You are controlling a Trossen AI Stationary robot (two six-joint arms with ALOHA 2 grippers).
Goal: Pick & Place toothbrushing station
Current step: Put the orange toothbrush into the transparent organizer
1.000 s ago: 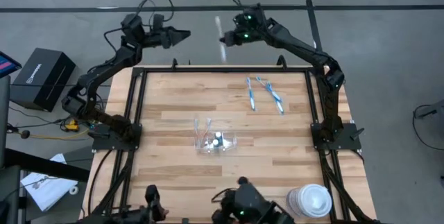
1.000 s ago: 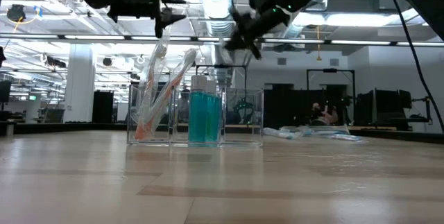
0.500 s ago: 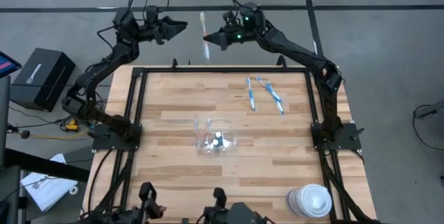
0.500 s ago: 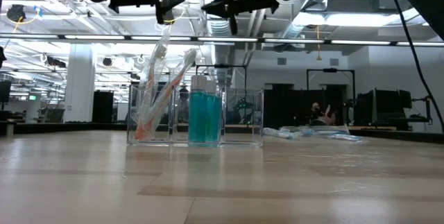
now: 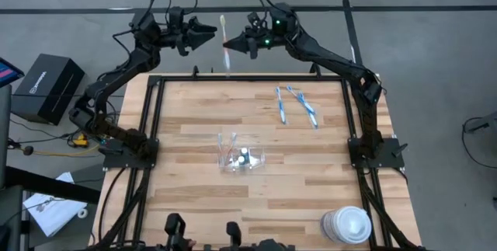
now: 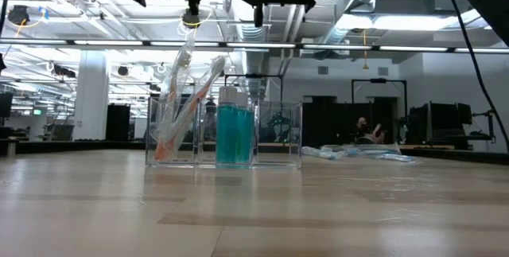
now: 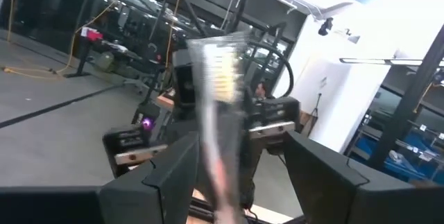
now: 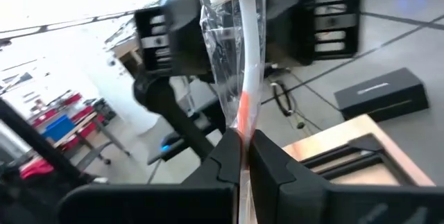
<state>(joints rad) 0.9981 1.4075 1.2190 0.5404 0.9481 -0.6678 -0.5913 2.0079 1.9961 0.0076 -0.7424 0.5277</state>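
The right gripper (image 5: 231, 47) was clamped on a slim white-and-orange toothbrush in clear wrapping (image 5: 225, 43), held above the table's far edge. The left gripper (image 5: 208, 33), jaws apart, faced it just beside the brush. The clear plastic organizer (image 5: 241, 158) stood mid-table, well apart.

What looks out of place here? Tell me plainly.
Three wrapped toothbrushes lie loose on the table, apart from the clear holder where others stand. A fourth wrapped toothbrush is held in the air beyond the table's far edge by the right gripper, with the open left gripper facing it. Nothing looks spilled or broken.
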